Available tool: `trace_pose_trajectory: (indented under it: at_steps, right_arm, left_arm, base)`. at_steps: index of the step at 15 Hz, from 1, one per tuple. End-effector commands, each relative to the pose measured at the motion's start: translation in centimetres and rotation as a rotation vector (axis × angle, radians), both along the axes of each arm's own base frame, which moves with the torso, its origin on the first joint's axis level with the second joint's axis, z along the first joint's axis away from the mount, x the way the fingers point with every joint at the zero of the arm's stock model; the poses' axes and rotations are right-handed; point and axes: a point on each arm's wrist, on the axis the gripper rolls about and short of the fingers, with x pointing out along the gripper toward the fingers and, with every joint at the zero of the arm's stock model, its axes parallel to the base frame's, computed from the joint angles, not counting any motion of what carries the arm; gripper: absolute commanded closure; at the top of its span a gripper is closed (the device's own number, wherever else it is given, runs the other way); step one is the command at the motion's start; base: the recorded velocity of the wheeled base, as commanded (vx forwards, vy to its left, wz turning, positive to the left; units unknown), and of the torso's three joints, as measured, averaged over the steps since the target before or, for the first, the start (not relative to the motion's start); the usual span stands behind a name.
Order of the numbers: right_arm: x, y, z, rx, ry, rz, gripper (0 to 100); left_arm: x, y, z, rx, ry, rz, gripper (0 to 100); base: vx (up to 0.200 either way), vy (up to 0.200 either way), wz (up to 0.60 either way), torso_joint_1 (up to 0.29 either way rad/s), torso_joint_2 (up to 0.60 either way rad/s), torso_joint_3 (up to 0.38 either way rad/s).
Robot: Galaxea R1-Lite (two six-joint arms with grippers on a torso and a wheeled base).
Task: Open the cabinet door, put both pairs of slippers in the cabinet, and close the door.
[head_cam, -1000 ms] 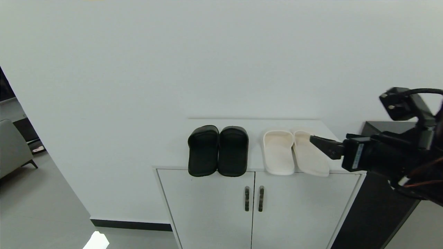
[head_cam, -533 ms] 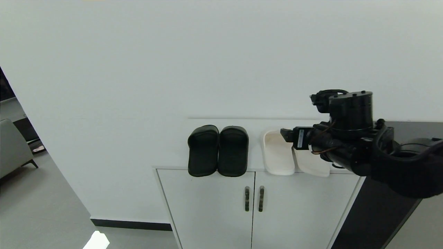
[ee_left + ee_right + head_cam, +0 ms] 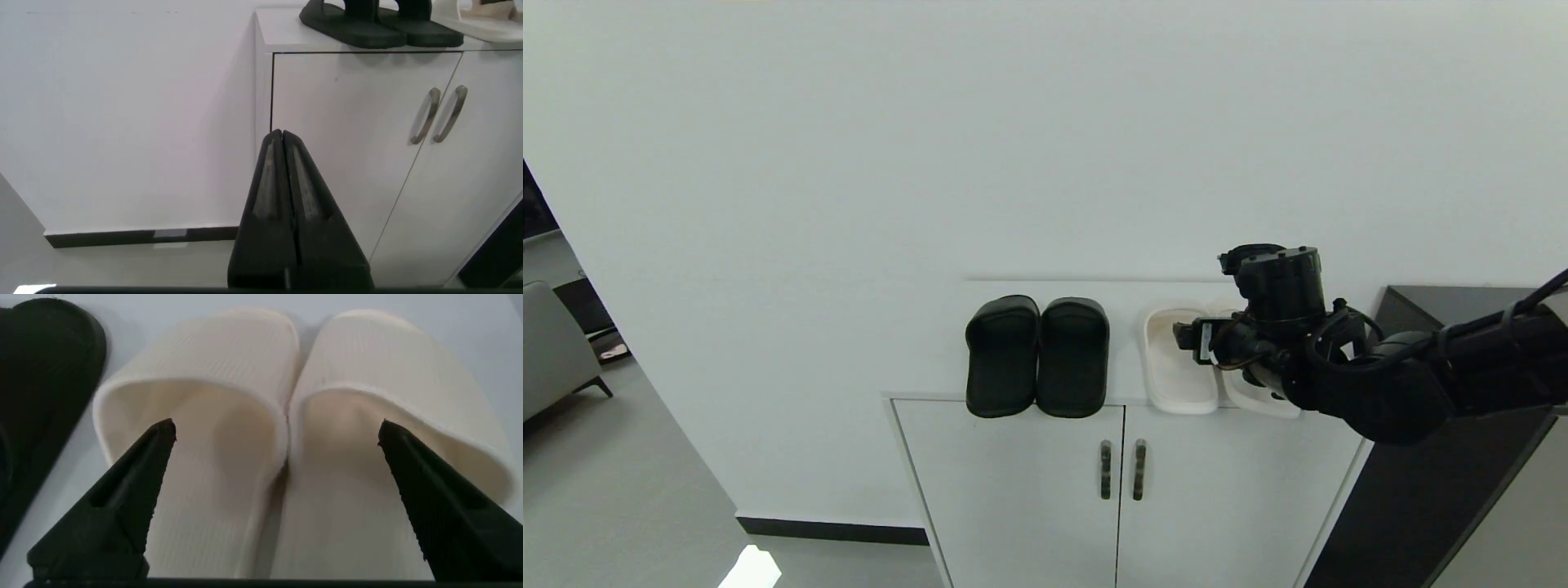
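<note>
A pair of black slippers (image 3: 1037, 355) and a pair of cream-white slippers (image 3: 1180, 363) lie side by side on top of the white cabinet (image 3: 1013, 490). Both doors are closed, their two handles (image 3: 1122, 469) meeting at the middle. My right gripper (image 3: 1186, 336) hovers over the white pair. In the right wrist view it is open (image 3: 276, 426), its fingers spread, one in front of each strap, touching nothing. My left gripper (image 3: 282, 135) is shut and holds nothing, low and off the cabinet's left corner (image 3: 263, 57).
A tall black unit (image 3: 1413, 490) stands against the cabinet's right side. The white wall (image 3: 931, 163) rises right behind the cabinet top. A grey sofa (image 3: 551, 351) sits far left across open floor, and a white object (image 3: 750, 569) lies on the floor.
My right arm has swung in from the right edge towards the left and settled lower, with its gripper now over the white slippers. The slippers and doors have not moved.
</note>
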Motion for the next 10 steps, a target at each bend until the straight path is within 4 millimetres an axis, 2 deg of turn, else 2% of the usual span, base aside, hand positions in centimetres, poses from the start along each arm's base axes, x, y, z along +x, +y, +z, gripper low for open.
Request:
trace_pose_trajectory:
  at_steps: [1, 5, 6, 10]
  right_arm:
    - [1.7, 0.3, -1.2, -0.008, 0.012, -0.016, 0]
    - [3.6, 0.2, -1.7, -0.002, 0.0, -0.041, 0]
    - [3.7, 0.2, -1.4, 0.003, -0.008, -0.041, 100]
    - [4.0, 0.4, -1.2, 0.001, -0.017, -0.039, 100]
  left_arm:
    - [0.0, 0.0, 0.0, -0.001, 0.001, -0.001, 100]
    - [0.0, 0.0, 0.0, -0.001, 0.001, 0.002, 100]
    - [0.0, 0.0, 0.0, -0.003, 0.001, 0.001, 100]
    - [0.0, 0.0, 0.0, -0.001, 0.001, -0.001, 100]
  base:
    - [0.0, 0.0, 0.0, 0.0, 0.0, 0.0]
    - [0.0, 0.0, 0.0, 0.0, 0.0, 0.0]
    - [0.0, 0.0, 0.0, 0.0, 0.0, 0.0]
    - [0.0, 0.0, 0.0, 0.0, 0.0, 0.0]
